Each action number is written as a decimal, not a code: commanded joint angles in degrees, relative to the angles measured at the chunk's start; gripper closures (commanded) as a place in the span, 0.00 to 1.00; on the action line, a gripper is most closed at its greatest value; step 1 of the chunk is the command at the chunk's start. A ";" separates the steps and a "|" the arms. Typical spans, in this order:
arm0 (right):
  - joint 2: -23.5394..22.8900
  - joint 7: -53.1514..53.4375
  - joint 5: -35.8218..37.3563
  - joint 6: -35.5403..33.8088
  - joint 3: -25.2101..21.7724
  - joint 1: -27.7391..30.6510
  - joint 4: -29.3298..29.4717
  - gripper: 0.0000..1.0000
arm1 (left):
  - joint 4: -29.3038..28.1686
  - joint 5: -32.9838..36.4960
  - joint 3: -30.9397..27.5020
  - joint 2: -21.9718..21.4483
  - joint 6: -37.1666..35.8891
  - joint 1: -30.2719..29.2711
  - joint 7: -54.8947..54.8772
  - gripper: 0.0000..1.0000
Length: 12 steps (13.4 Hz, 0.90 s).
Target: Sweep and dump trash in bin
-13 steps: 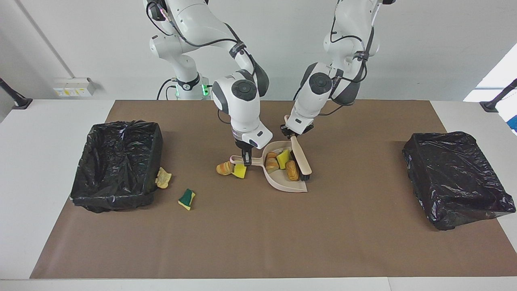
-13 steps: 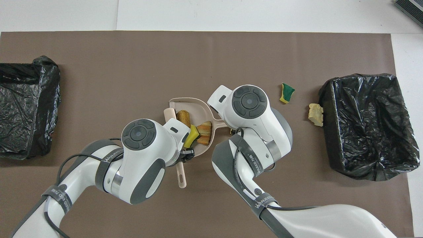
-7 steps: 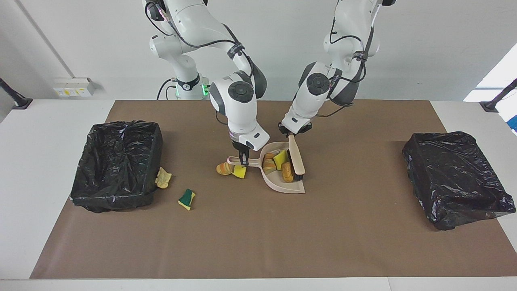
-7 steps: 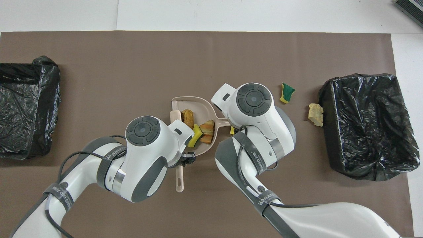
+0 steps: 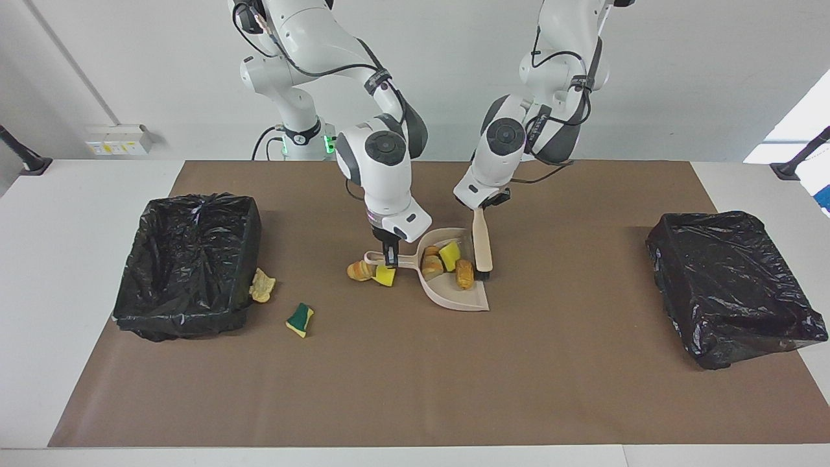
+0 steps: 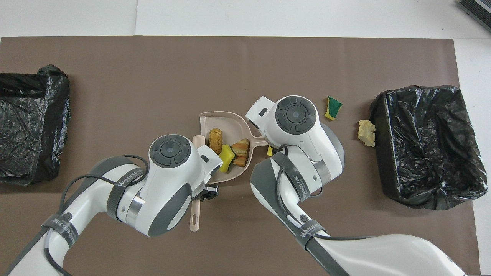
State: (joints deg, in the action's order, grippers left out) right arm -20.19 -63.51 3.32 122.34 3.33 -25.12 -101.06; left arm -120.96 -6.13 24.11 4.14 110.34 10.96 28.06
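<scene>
Right hand (image 5: 390, 254) is clamped narrow on the dustpan (image 5: 454, 297) handle; left hand (image 5: 481, 206) is closed on the brush (image 5: 482, 250), which stands at the pan's three o'clock edge in the facing view. Of the trash, three scraps (image 5: 447, 263) sit in the pan. A bread lump (image 5: 358, 270) and a yellow sponge chunk (image 5: 386, 277) lie at its nine o'clock, beside the handle. The green-and-yellow sponge (image 5: 299, 320) and a tan lump (image 5: 262, 285) lie on the counter nearer the bin (image 5: 188, 266).

Lifting now would probably strand four scraps. A tilt toward the pan's open lip could spill the load, and the right hand may nudge the two scraps by the handle.

Overhead, the wrist hides those two save for a yellow sliver (image 6: 269, 150), but the brush's handle end (image 6: 195, 219) shows.
</scene>
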 commanded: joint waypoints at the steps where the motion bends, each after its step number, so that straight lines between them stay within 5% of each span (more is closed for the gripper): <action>1: 0.76 -1.88 -0.77 1.49 0.45 1.30 -0.98 1.00 | -0.41 0.77 -0.73 -4.92 -3.55 -0.14 -0.21 1.00; 5: 1.20 -6.08 -0.95 0.01 0.54 4.19 2.00 1.00 | -4.26 0.77 -0.38 -14.66 -9.61 -0.32 0.32 1.00; 8: 1.47 -12.41 -6.65 -3.59 0.71 8.14 5.34 1.00 | -12.60 -0.54 2.86 -22.66 -8.83 0.91 2.52 1.00; 12: 2.08 -17.59 -8.41 -10.52 0.80 15.60 9.82 1.00 | -16.84 -10.81 9.79 -26.12 -6.64 2.14 6.71 1.00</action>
State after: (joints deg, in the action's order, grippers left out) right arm -18.68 -77.00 -2.19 115.36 3.25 -13.67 -93.28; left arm -134.46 -13.97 31.16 -18.96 101.07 12.54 31.35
